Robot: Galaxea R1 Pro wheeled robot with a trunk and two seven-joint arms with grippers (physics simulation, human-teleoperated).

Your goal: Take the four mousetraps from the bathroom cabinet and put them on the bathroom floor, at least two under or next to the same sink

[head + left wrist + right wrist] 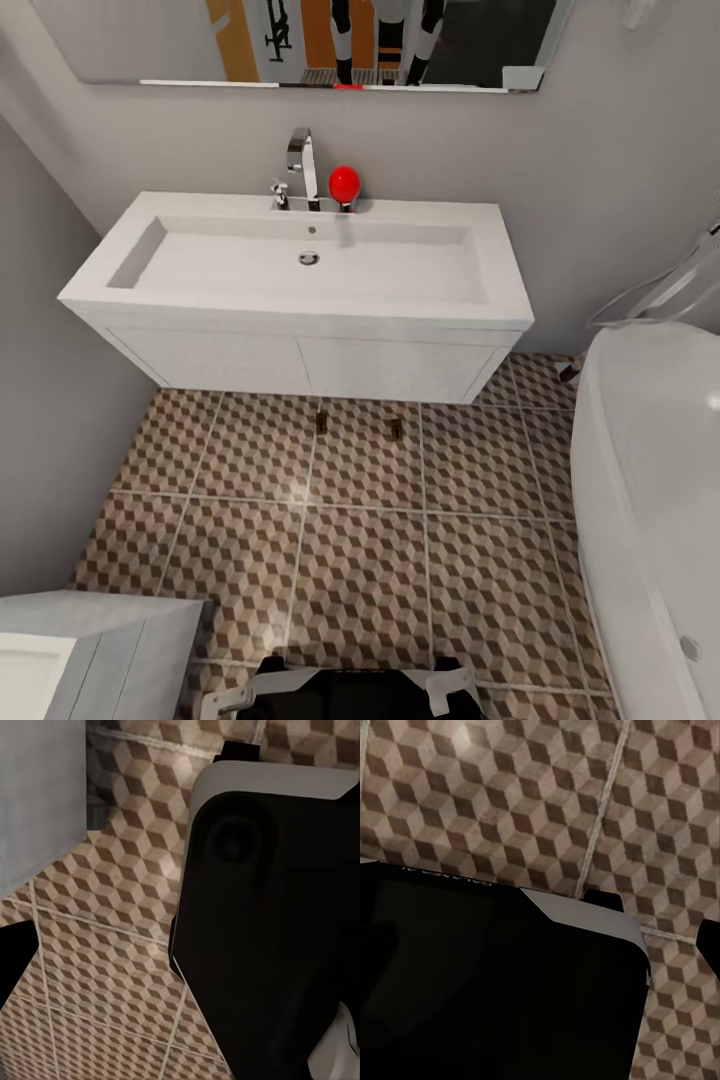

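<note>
The bathroom floor spreads widest, its cube-patterned tiles running from the robot's base up to the wall. Next in size is one sink, a wide white basin on a white two-door vanity, with one chrome tap and one red ball knob at its back edge. One white bathtub lies to the sink's right, and one mirror hangs above the sink. Smallest are the mousetraps: two show, one and another, both on the floor just in front of the vanity's foot (roughly below the tap and knob). They lie side by side, near each other but apart, each with its long axis pointing toward the vanity. In both wrist views the floor tiles show past dark robot parts; whether the left and right grippers are spread or pressed together cannot be told.
</note>
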